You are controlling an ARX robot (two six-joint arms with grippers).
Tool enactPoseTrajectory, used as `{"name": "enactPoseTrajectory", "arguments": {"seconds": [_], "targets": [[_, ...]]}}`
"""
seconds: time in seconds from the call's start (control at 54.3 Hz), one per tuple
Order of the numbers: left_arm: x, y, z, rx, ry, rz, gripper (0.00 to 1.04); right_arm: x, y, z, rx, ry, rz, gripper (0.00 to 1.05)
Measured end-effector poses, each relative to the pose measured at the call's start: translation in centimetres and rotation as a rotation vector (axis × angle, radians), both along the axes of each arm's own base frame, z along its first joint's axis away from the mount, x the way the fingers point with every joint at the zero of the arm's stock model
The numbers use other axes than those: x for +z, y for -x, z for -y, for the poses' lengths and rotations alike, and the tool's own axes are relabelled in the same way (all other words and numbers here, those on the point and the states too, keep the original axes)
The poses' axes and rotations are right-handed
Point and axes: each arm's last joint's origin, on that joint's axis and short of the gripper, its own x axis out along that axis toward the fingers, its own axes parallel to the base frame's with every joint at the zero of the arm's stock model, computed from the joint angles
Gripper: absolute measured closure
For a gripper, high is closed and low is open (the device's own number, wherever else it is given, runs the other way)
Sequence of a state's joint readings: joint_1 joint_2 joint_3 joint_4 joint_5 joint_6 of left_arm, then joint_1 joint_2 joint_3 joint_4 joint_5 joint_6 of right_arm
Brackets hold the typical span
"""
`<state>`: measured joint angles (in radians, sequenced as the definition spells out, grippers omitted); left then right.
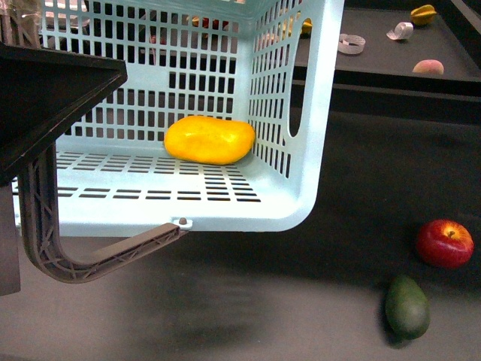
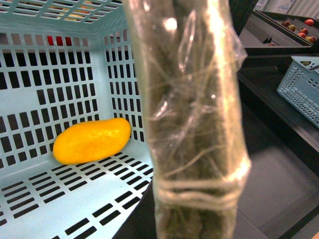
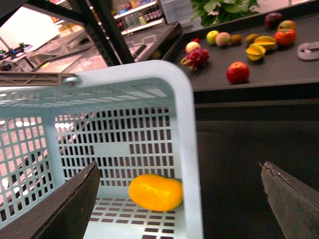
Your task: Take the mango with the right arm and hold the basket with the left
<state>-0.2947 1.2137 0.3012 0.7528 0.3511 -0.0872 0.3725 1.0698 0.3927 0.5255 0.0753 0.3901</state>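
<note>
Hold basket (image 1: pixel 323 150) level, left tool's (image 2: pixel 189 129) grip impossible to tell; lift spread right tool (image 3: pixel 180 164) clear of mango (image 1: pixel 209 140) inside.

The basket (image 1: pixel 319 150) is pale turquoise. Its walls and floor are patterned with rows of short rectangular slots. Its swing handle (image 1: pixel 45 226) is grey-brown, with criss-cross ribbing along its inner face. The mango (image 1: pixel 210 140) is a glossy, even yellow-orange. The tabletop (image 1: pixel 301 301) is matt dark grey. The apple (image 1: pixel 445 243) is deep red with a yellowish patch round the stem, and the avocado (image 1: pixel 406 306) is dark green. On the dark grey rear shelf (image 1: pixel 376 64), a peach (image 1: pixel 428 67) shows pink-orange and a star fruit (image 1: pixel 423 13) yellow.
</note>
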Motion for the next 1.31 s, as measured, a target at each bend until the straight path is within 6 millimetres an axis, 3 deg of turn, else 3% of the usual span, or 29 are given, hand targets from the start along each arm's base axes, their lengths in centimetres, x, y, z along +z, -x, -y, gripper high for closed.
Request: {"name": "enactPoseTrajectory", "arguments": {"seconds": [0.129,0.276,0.608,0.755,0.81,0.921,1.105,1.141,1.307], "targets": [[0.0,0.0,0.0,-0.001,0.0,0.0,0.97,-1.6,3.3,3.6,-0.126,0.009,-0.049,0.08],[0.0,0.0,0.0,0.0,-0.001,0.0,0.97,-3.4,6.6,6.1,-0.293,0.004,-0.102,0.08],[0.0,0.0,0.0,0.0,0.0,0.0,0.97,-3.2,7.1,6.4,-0.303,0.003,-0.067,0.09],[0.0,0.0,0.0,-0.001,-0.002,0.002,0.97,-3.5,7.5,6.9,-0.253,0.194,0.16,0.32],[0.0,0.0,0.0,0.0,-0.001,0.001,0.97,-3.5,7.6,7.2,-0.246,0.247,0.184,0.39],[0.0,0.0,0.0,0.0,-0.001,0.001,0.97,-3.8,8.1,7.7,-0.267,0.324,0.197,0.66],[0.0,0.0,0.0,0.0,0.0,0.0,0.97,-4.6,8.6,7.7,-0.265,0.342,0.207,1.0],[0.0,0.0,0.0,0.0,-0.001,0.0,0.97,-4.6,8.6,7.7,-0.265,0.346,0.21,1.04],[0.0,0.0,0.0,0.0,0.0,0.0,0.97,-4.5,9.0,7.7,-0.265,0.347,0.212,1.03]]}}
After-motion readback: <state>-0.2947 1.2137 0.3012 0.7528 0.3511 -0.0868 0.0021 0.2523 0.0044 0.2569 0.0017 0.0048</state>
